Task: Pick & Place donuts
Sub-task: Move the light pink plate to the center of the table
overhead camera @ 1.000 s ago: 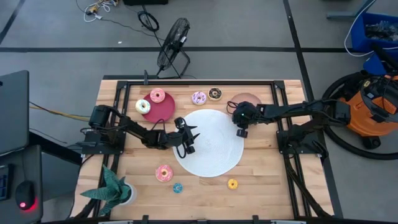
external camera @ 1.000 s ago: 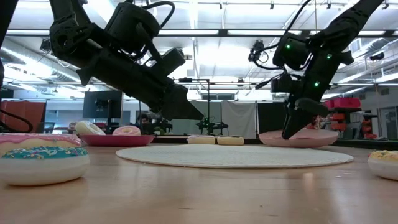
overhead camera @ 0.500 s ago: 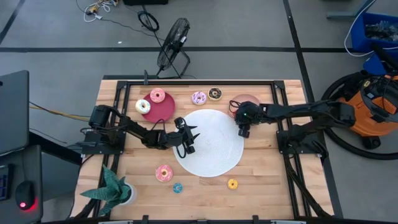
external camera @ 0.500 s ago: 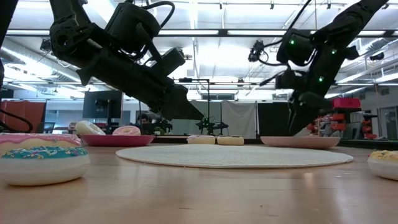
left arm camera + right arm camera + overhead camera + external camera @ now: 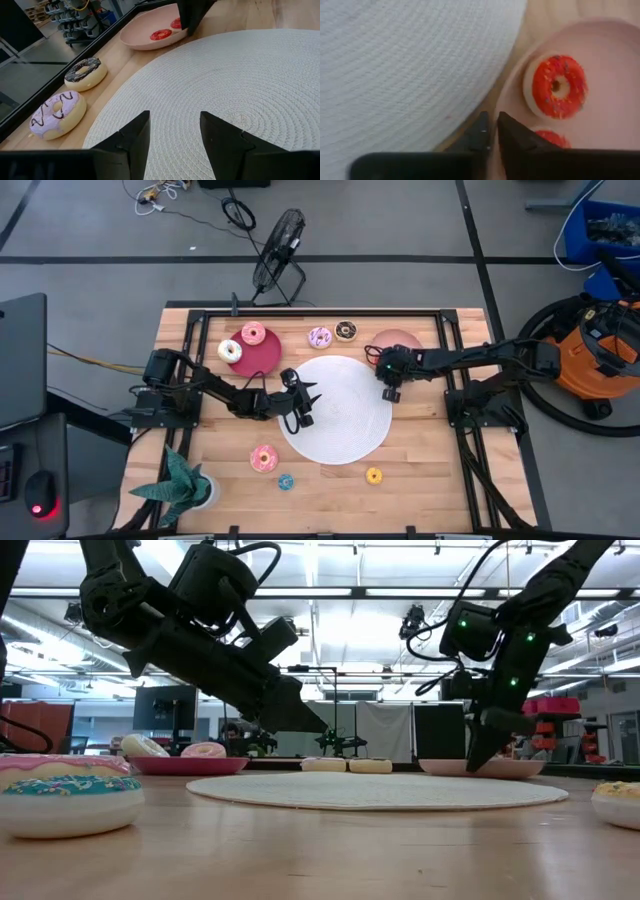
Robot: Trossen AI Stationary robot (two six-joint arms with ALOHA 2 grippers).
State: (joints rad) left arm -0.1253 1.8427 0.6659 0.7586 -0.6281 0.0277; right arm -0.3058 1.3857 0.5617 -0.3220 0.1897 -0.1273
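Two red donuts [image 5: 559, 86] [image 5: 551, 139] lie flat in the salmon plate [image 5: 402, 337]. My right gripper [image 5: 492, 126] is slightly open and closing, pointing down at that plate's rim. My left gripper [image 5: 172, 125] hangs open above the disc's left edge and touches nothing. The purple donut [image 5: 320, 337] and the chocolate donut [image 5: 346, 330] lie on the wood by the far edge. A pink donut [image 5: 253, 333] and the white donut [image 5: 230, 351] rest on the crimson plate [image 5: 262, 360]. Another pink donut [image 5: 264, 458], the blue donut [image 5: 286, 481] and the yellow donut [image 5: 373, 475] lie near the near edge. My right gripper comes from above with its slightly open fingertips [image 5: 482, 131] astride the salmon plate's rim [image 5: 512, 95]. Whether they touch the rim or the wood cannot be told.
A potted green plant [image 5: 185, 483] stands at the near left corner. A black frame [image 5: 300, 310] runs along the table's edges. The white disc covers the middle of the table. Bare wood [image 5: 430, 450] shows toward the near right.
My right gripper has risen a little and shifted toward the table's right beside the salmon plate, then come back down to the plate's rim. Its fingers have been closing.
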